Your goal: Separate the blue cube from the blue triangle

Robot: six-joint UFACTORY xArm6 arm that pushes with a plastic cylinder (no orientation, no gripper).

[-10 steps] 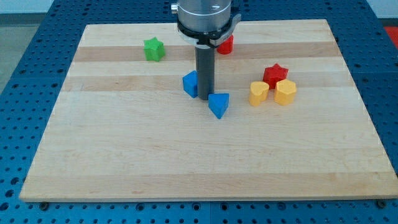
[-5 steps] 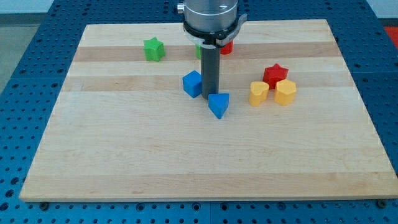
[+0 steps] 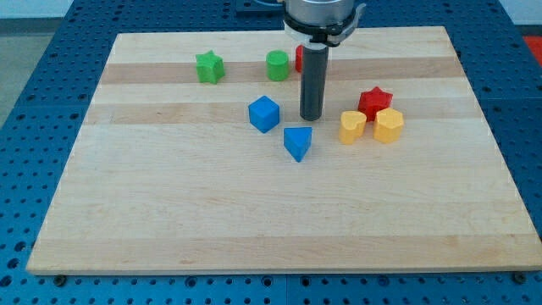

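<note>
The blue cube (image 3: 264,113) sits near the middle of the wooden board (image 3: 254,212). The blue triangle (image 3: 297,142) lies just below and to the right of it, with a small gap between them. My tip (image 3: 311,117) rests on the board to the right of the cube and just above the triangle, touching neither.
A green star (image 3: 209,67) and a green cylinder (image 3: 277,65) lie near the view's top. A red block (image 3: 300,58) is partly hidden behind the rod. A red star (image 3: 374,102) and two yellow blocks (image 3: 353,126) (image 3: 389,124) cluster at the right.
My tip has moved right and slightly up, out from between the two blue blocks. The green cylinder is now uncovered. The blocks have not moved.
</note>
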